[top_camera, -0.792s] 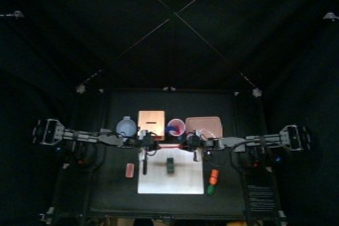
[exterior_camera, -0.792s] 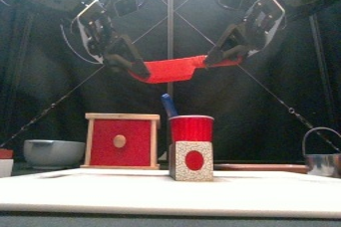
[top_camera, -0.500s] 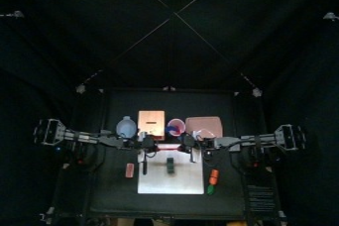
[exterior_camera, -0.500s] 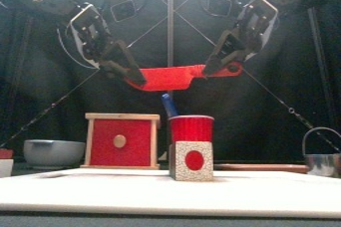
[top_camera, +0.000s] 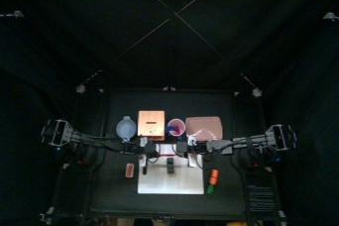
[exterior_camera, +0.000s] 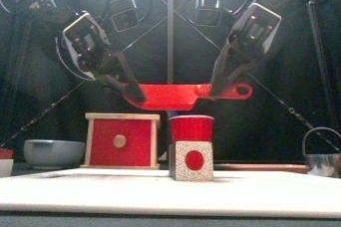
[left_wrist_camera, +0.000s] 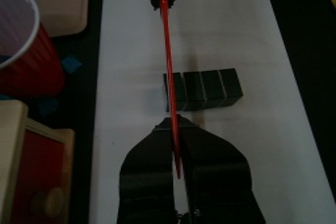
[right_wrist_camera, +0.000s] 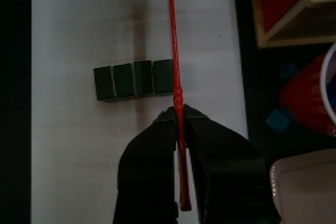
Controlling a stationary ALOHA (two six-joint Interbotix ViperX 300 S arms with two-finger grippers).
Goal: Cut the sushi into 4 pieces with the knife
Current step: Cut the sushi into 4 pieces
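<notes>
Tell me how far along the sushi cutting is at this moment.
Done: the red knife is out of the red cup, gripped at its two ends by the left gripper and right gripper. In hand: it hangs high above the sushi roll on the white cutting board. Left: all cuts; the roll's blocks sit joined.

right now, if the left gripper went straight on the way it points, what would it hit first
Probably the sushi roll: the left gripper, jaws shut on the red knife, points down at one end of it on the white cutting board, though depth is unclear.
</notes>
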